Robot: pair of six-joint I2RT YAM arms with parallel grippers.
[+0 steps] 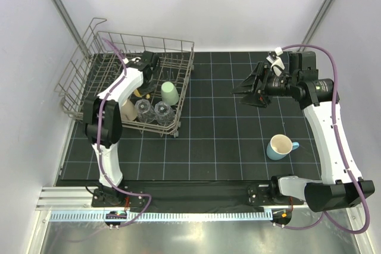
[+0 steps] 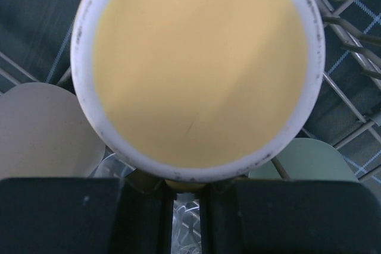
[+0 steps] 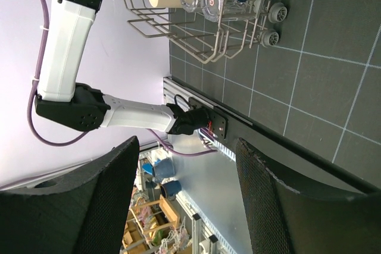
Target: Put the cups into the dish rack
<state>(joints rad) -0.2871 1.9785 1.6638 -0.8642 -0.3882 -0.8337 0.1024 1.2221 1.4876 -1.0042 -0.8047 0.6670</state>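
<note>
**Thin hold on a handle in a crowded rack**

The left gripper is narrowed almost to nothing. Its jaws appear to pinch the yellow handle of the cream mug, whose upturned base fills the left wrist view. The mug is inside the dish rack, at the upper left of the overhead frame. A tan cup sits just beside it at left and a mint-green cup at right. The clear tumblers lie below the gripper.

A handle-only hold probably leaves the mug free to swing. If it is let go before its rim is seated, it could tip onto its neighbours or lodge crooked on a tine. The pictures do not show whether the rim rests on the wires. The fingers could also catch the handle or a wire as they back out.

The right gripper is spread wide and empty, well apart from the light-blue mug. That mug stands upright on the black gridded mat at lower right, not yet loaded. A careless approach could shove it instead of grasping it.
</note>
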